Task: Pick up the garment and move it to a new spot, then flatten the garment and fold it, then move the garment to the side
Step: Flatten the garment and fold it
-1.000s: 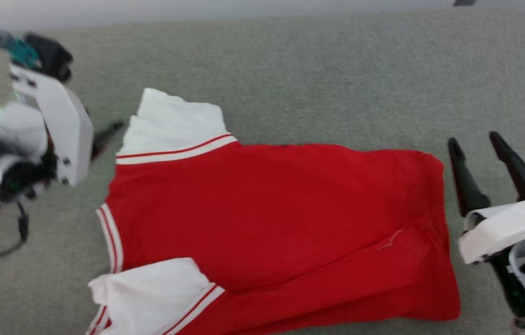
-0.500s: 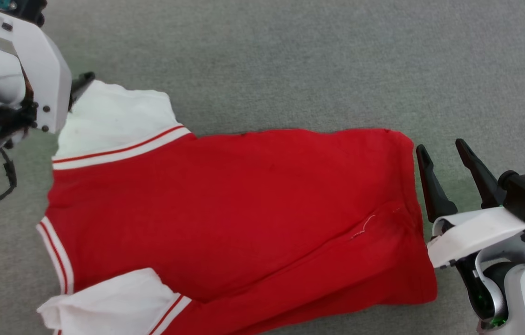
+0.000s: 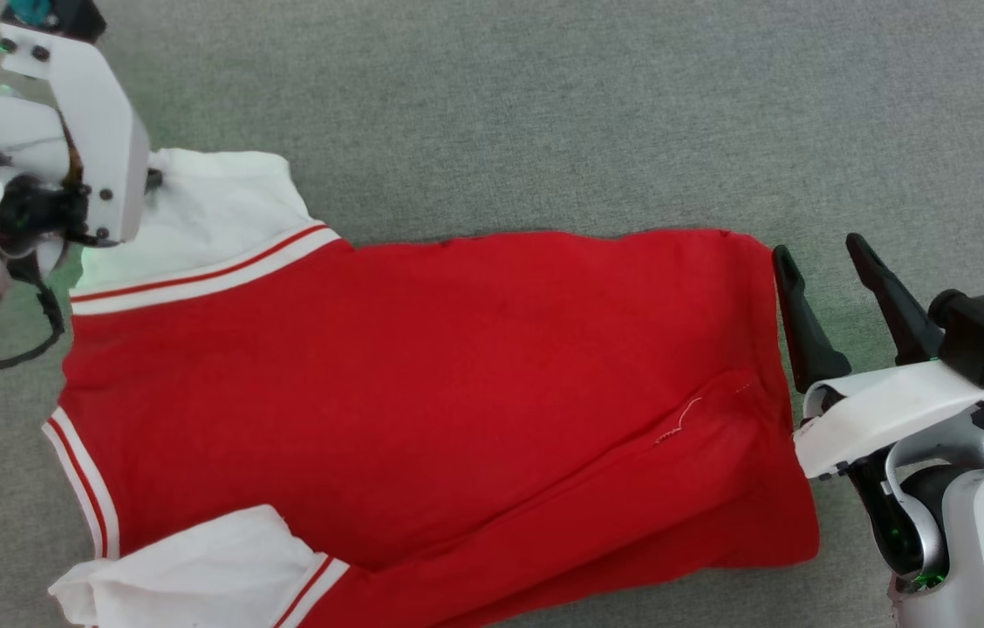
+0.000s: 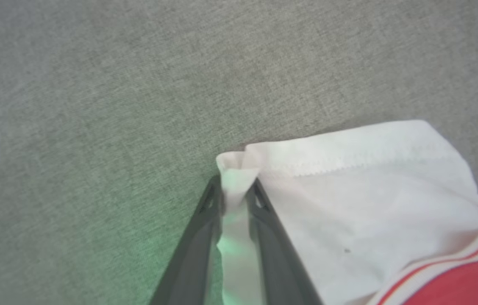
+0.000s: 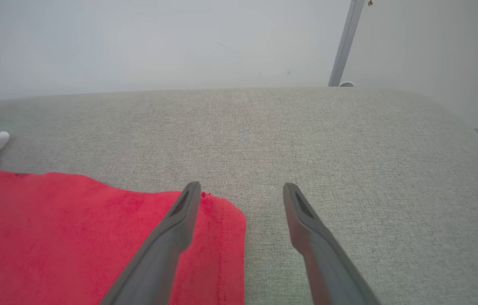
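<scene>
The garment (image 3: pixel 422 384) lies spread on the grey surface, red body in the middle, white sleeves with red-striped trim at the left. In the left wrist view my left gripper (image 4: pixel 235 186) is shut on the far sleeve's corner, white cloth (image 4: pixel 370 203) bunched between the two fingers. In the head view that gripper (image 3: pixel 152 179) sits mostly behind its white wrist plate at the sleeve's upper left edge. My right gripper (image 3: pixel 819 249) stands open at the hem's far corner. Its left finger (image 5: pixel 179 220) lies over the red cloth (image 5: pixel 73 233), its right finger over bare surface.
The grey upholstered surface (image 3: pixel 544 113) stretches well beyond the garment on the far side. Its far edge (image 5: pixel 222 91) meets a pale wall, and a thin metal post (image 5: pixel 345 42) stands behind it at the right.
The head camera has tilted down. My left gripper came in from the left onto the far sleeve's corner and closed on it. The right gripper stays open by the hem.
</scene>
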Tool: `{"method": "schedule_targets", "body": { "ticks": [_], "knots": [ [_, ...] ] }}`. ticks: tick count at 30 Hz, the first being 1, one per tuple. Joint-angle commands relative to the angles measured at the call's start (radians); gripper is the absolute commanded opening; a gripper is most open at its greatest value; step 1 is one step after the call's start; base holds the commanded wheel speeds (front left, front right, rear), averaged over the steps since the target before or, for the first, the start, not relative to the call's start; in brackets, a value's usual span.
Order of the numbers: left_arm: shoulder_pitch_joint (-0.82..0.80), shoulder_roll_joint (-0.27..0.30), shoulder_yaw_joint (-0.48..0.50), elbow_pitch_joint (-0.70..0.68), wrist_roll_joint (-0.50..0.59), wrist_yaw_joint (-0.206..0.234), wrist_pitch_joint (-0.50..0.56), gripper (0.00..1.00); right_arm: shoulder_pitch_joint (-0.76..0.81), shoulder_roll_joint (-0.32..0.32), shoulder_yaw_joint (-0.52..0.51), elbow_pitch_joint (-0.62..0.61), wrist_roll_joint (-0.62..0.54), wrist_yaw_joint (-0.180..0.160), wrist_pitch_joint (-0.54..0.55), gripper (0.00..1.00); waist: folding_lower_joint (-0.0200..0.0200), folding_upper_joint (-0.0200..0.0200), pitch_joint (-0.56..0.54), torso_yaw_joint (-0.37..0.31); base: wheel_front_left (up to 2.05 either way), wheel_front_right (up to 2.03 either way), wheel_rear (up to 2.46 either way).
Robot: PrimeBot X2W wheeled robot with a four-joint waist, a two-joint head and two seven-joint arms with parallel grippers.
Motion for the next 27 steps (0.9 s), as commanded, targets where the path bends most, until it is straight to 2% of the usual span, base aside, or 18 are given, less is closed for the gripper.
{"method": "schedule_targets", "body": {
  "ticks": [1,5,10,19,23,24,25,26,27],
  "knots": [
    [0.022,-0.011,-0.019,0.018,0.004,-0.004,0.01,0.0,-0.006,0.001,0.005,-0.005,0.005,-0.002,0.014,1.0,0.0,0.0,0.0,-0.001,0.0,0.0,0.0],
    [-0.003,-0.023,-0.013,0.038,0.015,-0.017,-0.031,0.0,-0.038,0.003,0.019,-0.012,0.031,-0.002,0.108,1.0,0.0,0.0,0.001,0.001,0.0,0.0,0.0],
    [-0.025,-0.039,-0.016,0.054,0.011,-0.031,-0.044,0.0,-0.11,-0.018,0.032,0.012,0.048,-0.002,0.279,1.0,0.0,0.0,0.004,0.02,0.0,0.0,0.0],
    [-0.048,-0.072,-0.024,0.073,0.005,-0.041,-0.069,0.0,-0.261,-0.062,0.049,0.166,0.11,-0.002,0.647,1.0,0.0,0.0,0.01,0.061,0.0,0.0,0.0],
    [-0.052,-0.087,-0.027,0.076,-0.002,-0.041,-0.086,0.0,-0.3,-0.081,0.075,0.23,0.138,-0.002,0.76,1.0,0.0,0.0,0.01,0.078,0.0,0.0,0.0],
    [-0.052,-0.089,-0.028,0.077,-0.004,-0.041,-0.091,0.0,-0.308,-0.087,0.085,0.245,0.141,-0.002,0.781,0.84,0.0,0.0,0.009,0.081,0.0,0.0,0.0],
    [-0.052,-0.092,-0.03,0.077,-0.003,-0.042,-0.099,0.0,-0.312,-0.088,0.088,0.26,0.149,-0.002,0.798,0.33,0.0,0.0,0.008,0.085,0.0,0.0,0.0],
    [-0.05,-0.097,-0.029,0.076,-0.007,-0.042,-0.107,0.0,-0.317,-0.091,0.092,0.271,0.155,-0.001,0.811,0.0,0.0,0.0,0.006,0.089,0.0,0.0,0.0],
    [-0.046,-0.1,-0.03,0.073,-0.01,-0.042,-0.114,0.0,-0.322,-0.096,0.099,0.28,0.16,-0.001,0.821,0.0,0.0,0.0,0.003,0.093,0.0,0.0,0.0]
  ]
}}
